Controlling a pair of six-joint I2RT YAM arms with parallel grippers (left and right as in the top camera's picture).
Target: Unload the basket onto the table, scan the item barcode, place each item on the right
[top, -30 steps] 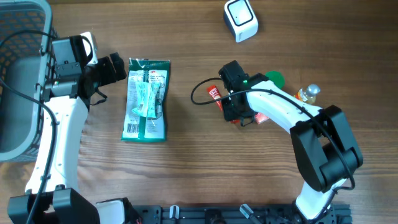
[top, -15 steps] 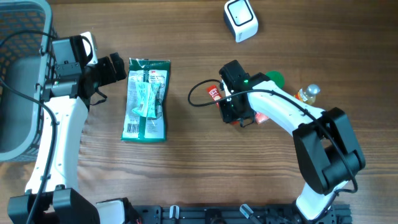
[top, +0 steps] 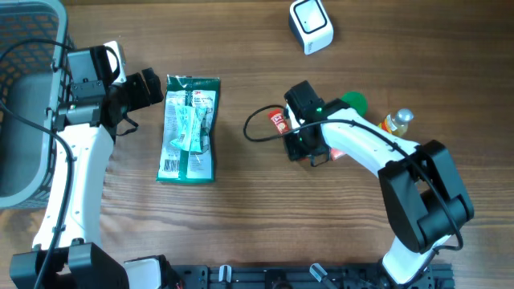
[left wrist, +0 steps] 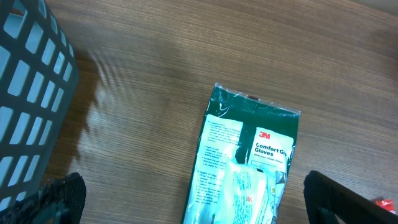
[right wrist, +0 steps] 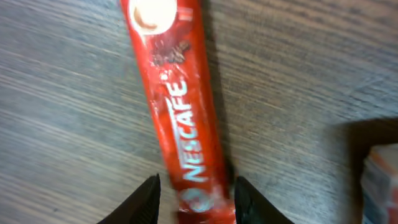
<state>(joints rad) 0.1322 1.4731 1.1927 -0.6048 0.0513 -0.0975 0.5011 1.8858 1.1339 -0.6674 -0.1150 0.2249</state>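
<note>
Straddling the coffee sachet (right wrist: 180, 112), my right gripper (right wrist: 198, 199) has barely shifted; grip unclear, nothing scanned. Left gripper (left wrist: 205, 202) is open.

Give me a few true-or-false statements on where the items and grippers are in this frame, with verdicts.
1. The glove packet lies flat on the table, with no gripper holding it. True.
2. The left gripper is shut on the glove packet. False: it is wide open beside the packet's upper corner.
3. The right gripper straddles the red Nescafe stick. True.
4. The Nescafe stick is in the basket. False: it lies on the table, far from the basket at the left edge.
5. The white scanner stands apart from both arms. True.
</note>
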